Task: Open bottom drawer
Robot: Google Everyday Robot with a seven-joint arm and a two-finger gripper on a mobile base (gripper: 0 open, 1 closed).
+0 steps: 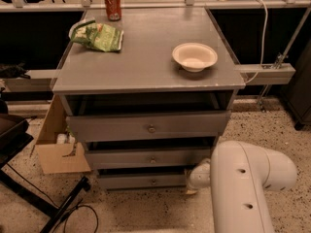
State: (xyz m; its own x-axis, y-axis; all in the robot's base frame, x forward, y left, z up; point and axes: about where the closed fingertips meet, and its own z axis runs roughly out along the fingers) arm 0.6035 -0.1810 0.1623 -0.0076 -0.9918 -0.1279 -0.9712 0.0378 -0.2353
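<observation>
The grey cabinet has three drawers, all pulled out a little in steps. The bottom drawer is the lowest, with a slim grey front and a small round knob. My white arm comes in from the lower right. The gripper sits low at the right end of the bottom drawer's front, to the right of the knob and largely hidden by the arm.
On the cabinet top lie a white bowl, a green snack bag and a red can. A cardboard box stands at the cabinet's left. A black stand leg and cable lie on the floor at lower left.
</observation>
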